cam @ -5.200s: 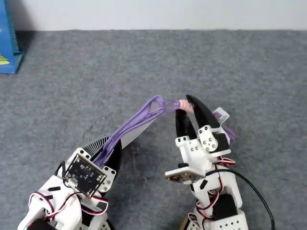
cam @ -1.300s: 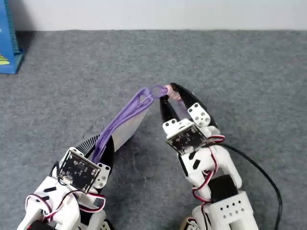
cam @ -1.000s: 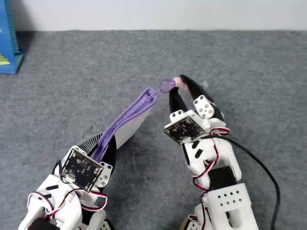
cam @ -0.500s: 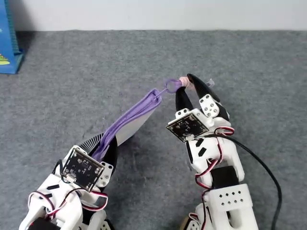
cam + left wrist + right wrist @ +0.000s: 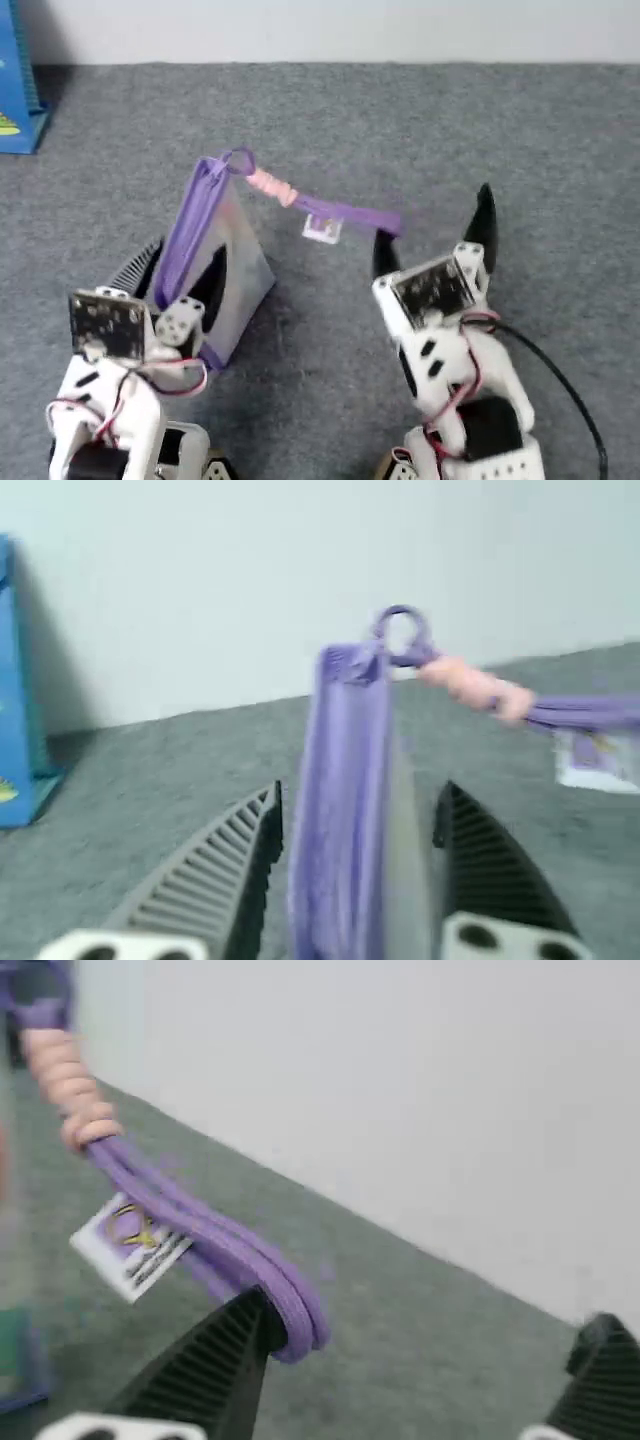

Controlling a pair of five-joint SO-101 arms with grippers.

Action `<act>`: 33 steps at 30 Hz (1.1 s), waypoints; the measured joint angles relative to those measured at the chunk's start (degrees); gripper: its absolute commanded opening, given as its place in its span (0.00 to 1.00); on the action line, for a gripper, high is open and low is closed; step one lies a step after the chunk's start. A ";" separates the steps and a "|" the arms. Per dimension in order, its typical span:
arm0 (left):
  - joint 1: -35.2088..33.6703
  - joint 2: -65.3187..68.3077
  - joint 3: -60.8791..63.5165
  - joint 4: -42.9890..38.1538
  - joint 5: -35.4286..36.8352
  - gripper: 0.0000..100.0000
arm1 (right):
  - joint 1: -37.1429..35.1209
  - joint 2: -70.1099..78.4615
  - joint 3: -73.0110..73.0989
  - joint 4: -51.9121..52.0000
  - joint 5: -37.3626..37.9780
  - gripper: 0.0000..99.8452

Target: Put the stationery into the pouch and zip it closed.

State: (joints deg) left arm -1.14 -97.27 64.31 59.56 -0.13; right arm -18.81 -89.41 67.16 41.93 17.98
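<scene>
**A:** Why is the pouch (image 5: 225, 250) up on edge at the table's (image 5: 450, 110) left side?

**B:** The left claw (image 5: 360, 798), now opening, held its near end, zip upward; likely bracing it against a pull.

**A:** And the right claw (image 5: 432, 222)?

**B:** Spread wide, grasping nothing; the purple strap (image 5: 345, 212) from the zip ring (image 5: 237, 158) hangs looped over one finger; I'd judge the zip run to its end.

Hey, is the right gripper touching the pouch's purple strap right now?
Touching. In the right wrist view the purple strap loops against the tip of one finger of the open right gripper, not clamped.
</scene>
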 measured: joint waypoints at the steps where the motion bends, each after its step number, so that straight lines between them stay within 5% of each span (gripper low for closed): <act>1: -1.67 0.00 1.85 -1.58 0.00 0.26 | -1.85 -2.02 0.09 2.11 -0.70 0.40; 11: -15.30 0.18 6.86 -6.95 0.35 0.26 | -4.66 -12.92 0.00 13.10 -5.63 0.33; 20: -28.57 0.00 -6.51 -6.95 0.53 0.26 | -4.48 -14.07 -1.41 14.51 -8.62 0.33; 28: -29.36 0.00 -13.10 -1.93 0.53 0.26 | -6.51 -15.03 -5.80 14.51 -11.34 0.33; 33: -22.59 0.00 -13.19 1.41 0.62 0.26 | -14.68 -15.03 -5.80 14.51 -11.78 0.33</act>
State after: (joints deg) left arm -23.74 -97.27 51.12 60.97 0.48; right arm -33.49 -104.44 61.36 56.44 6.20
